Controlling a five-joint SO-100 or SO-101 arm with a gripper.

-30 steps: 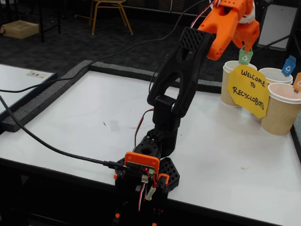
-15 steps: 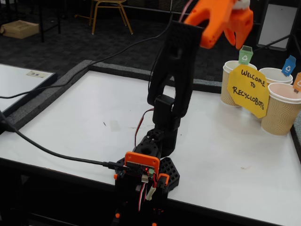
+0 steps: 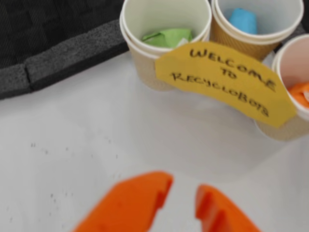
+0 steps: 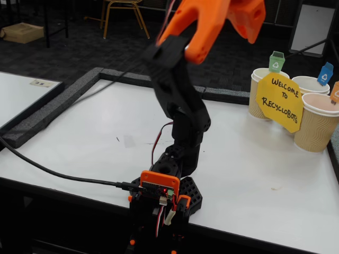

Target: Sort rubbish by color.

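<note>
Fingers [image 3: 183, 205] slightly apart, holding nothing, high over the surface [image 3: 96, 145]. Green lump [image 3: 166, 36], blue lump [image 3: 243, 19], orange lump [image 3: 300, 93] each sit in separate cups, prob. sorted. Retract w/o clipping the sign [image 3: 227, 79].

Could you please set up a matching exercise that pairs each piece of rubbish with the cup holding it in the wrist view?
Things:
1. green lump
2. blue lump
3. orange lump

Places, as the wrist view shows them:
A. right-hand cup, at the picture's edge
B. left-hand cup
C. middle cup, behind the yellow sign

Pairs: 1-B, 2-C, 3-A
</note>
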